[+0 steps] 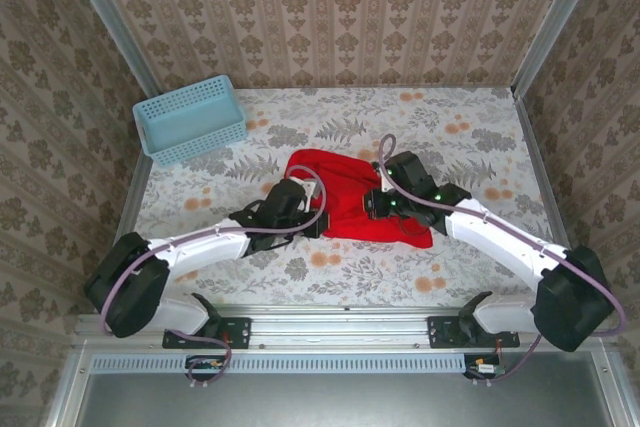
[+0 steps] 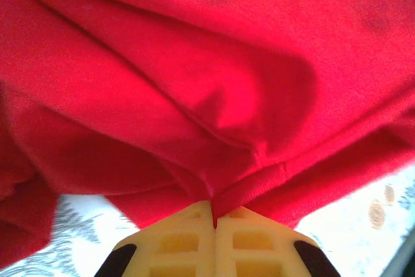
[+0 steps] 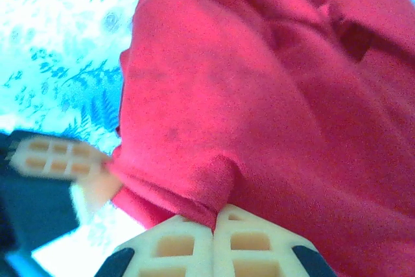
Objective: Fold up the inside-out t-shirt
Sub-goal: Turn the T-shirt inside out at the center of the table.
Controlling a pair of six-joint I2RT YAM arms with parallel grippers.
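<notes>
A bright red, soft cloth short-sleeved t-shirt (image 1: 340,172) lies in a crumpled heap on the middle of the table, slightly right of centre, with both arms of the robot reaching in from the near edge. At the heap's near-left edge, the left gripper (image 2: 214,215) has its pale yellow fingers pressed together on a stitched hem of the red cloth, which rises in loose folds beyond it. At the near-right side, the right gripper (image 3: 214,222) is likewise clamped tight on a bunched fold at the garment's edge; from its wrist camera the other arm's fingers appear blurred, close by on the left and touching the same cloth. The shirt rests on a table covered in a floral-patterned cloth (image 1: 450,147) of grey ferns and orange blooms. At the far-left corner, well apart from the garment, stands a light blue rectangular plastic basket (image 1: 190,117) with latticed walls, much of its blue floor in plain sight. Patterned wallpaper (image 1: 330,7) lines the enclosure on three sides.
</notes>
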